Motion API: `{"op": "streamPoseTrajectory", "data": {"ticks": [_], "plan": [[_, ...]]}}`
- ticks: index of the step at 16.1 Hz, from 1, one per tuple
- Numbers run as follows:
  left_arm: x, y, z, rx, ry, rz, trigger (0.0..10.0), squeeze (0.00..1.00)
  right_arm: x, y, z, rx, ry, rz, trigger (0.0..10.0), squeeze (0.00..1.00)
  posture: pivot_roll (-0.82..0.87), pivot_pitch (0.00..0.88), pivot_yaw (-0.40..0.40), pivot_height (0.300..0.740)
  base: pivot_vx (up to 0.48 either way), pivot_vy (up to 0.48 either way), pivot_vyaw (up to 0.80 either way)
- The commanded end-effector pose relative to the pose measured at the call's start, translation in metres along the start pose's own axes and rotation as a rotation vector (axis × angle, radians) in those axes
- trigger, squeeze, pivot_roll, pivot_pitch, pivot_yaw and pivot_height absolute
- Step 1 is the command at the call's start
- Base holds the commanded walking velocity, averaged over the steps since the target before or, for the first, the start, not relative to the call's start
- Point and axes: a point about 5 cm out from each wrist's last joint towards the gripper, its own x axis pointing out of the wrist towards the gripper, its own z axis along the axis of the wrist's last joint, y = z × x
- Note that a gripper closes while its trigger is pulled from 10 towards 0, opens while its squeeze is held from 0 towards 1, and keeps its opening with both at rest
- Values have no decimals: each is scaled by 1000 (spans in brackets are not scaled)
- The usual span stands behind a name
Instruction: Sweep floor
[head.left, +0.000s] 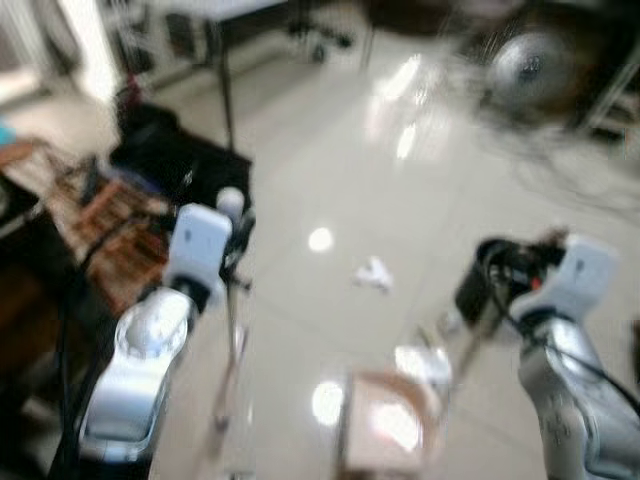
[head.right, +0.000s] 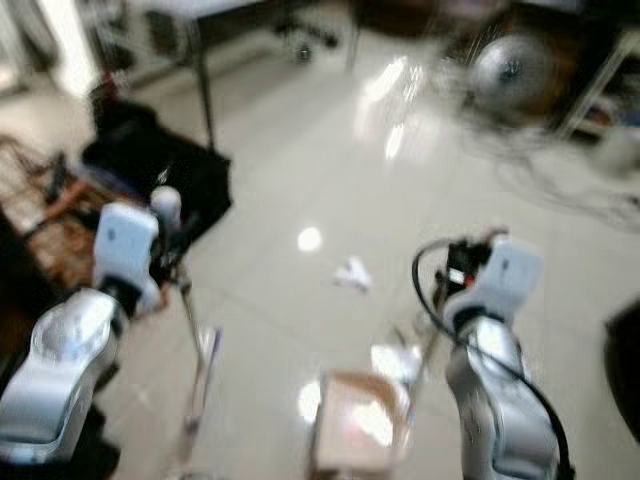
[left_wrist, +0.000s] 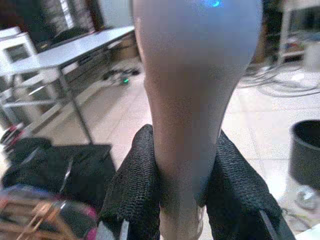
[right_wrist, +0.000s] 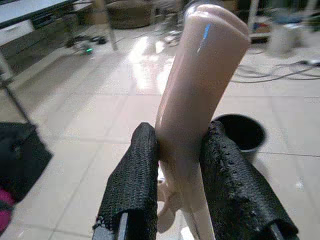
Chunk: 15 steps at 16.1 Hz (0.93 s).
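Note:
My left gripper (head.left: 236, 236) is shut on the grey handle of a broom (left_wrist: 192, 75). The broom's thin stick (head.left: 235, 335) runs down to the floor on my left. My right gripper (right_wrist: 182, 137) is shut on the pinkish handle (right_wrist: 202, 75) of a dustpan. The dustpan's pan (head.left: 388, 420) rests on the tiles low between my arms. A crumpled white scrap of paper (head.left: 373, 273) lies on the glossy floor ahead of the pan, between the two grippers. The head views are blurred.
A black bin (right_wrist: 243, 131) stands close by my right gripper. A black bag (head.left: 180, 160) and cluttered items (head.left: 110, 230) lie to the left, in front of a table with a dark leg (head.left: 225, 90). A fan (head.left: 530, 65) and loose cables (head.left: 570, 165) sit far right.

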Motion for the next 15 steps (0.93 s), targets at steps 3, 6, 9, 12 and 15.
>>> {"op": "streamPoseTrajectory", "data": {"ticks": [3,6,9,12,15], "plan": [[1,5,9,52,-45,20,10000,0,-1,2,8,10,-36,18,10000,0,71,70,-78,740,0,227,-796],[-2,-2,7,26,-34,23,10000,0,1,4,10,-34,-51,60,10000,0,76,77,-85,740,0,-480,-267],[-5,-5,7,-13,-32,30,10000,0,4,11,13,-41,-58,99,10000,0,78,82,-89,740,0,-160,0],[-4,-5,7,-3,-31,27,10000,0,6,14,15,-33,-65,118,10000,0,80,81,-90,740,0,0,0],[-4,-2,6,-4,-32,42,10000,0,6,15,15,-37,-64,127,10000,0,77,87,-90,740,0,0,0]]}}
